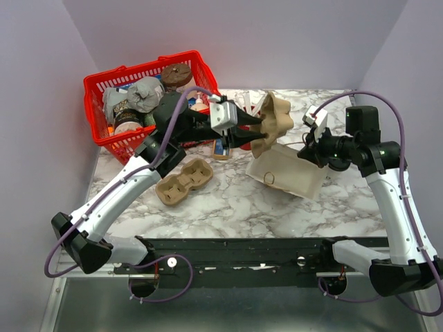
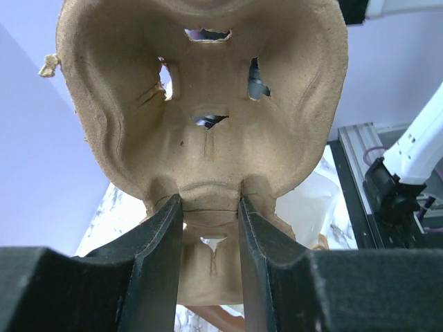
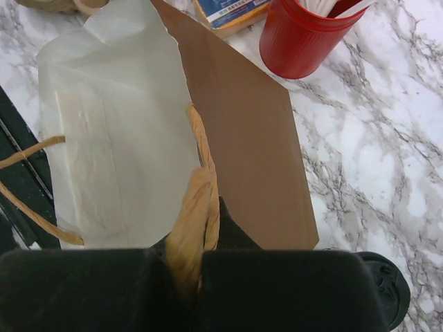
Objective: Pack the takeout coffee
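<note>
Hold the paper bag open by its twisted handle, raised a little to stop the mouth from folding shut. Only then lower the pulp carrier in level, pockets up, without catching the bag edge.

With the right fingers: pressed together on that handle, at the bottom of the wrist view. With the left fingers: narrowly parted, pinching the middle rib of the carrier, held on edge just above centre of the top view.

Takeout coffee partly hidden in the top view; its black lid shows under the right gripper, just right of the bag.
</note>
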{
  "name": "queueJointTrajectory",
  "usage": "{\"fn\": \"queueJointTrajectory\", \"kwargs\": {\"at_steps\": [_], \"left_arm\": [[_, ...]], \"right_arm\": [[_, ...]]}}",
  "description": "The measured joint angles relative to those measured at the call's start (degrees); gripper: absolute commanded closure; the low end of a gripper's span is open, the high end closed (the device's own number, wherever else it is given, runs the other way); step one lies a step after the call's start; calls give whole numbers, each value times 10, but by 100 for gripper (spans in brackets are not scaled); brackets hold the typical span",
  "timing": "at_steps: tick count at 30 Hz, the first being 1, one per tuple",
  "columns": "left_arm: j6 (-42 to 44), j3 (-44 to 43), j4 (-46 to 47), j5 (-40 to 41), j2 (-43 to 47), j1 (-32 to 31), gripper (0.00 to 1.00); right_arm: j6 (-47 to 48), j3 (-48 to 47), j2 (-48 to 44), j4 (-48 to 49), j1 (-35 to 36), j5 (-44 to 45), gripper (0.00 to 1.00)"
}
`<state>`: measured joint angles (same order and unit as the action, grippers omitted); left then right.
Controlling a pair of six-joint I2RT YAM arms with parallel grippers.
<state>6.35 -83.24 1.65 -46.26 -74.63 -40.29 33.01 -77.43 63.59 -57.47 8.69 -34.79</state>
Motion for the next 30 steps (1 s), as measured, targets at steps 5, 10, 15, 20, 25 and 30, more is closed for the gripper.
{"fn": "queueJointTrajectory", "kwargs": {"at_steps": [5, 10, 15, 20, 25, 30], "left_arm": [[21, 77, 47, -3, -2, -24, 100], [39, 116, 65, -3, -15, -41, 100], [78, 115, 65, -5, -31, -67, 100], [144, 102, 5, -8, -51, -83, 100], [223, 94, -62, -4, -65, -90, 100], [331, 27, -171, 12, -102, -102, 100]], "right_arm": [[-15, 0, 3, -5, 0, -14, 99], [-32, 0, 3, -8, 0, -25, 99], [-38, 0, 4, -9, 0, -31, 99], [-40, -2, 9, -9, 0, -33, 100], [-40, -2, 10, -9, 0, -39, 99], [-40, -4, 12, -10, 0, -39, 99]]}}
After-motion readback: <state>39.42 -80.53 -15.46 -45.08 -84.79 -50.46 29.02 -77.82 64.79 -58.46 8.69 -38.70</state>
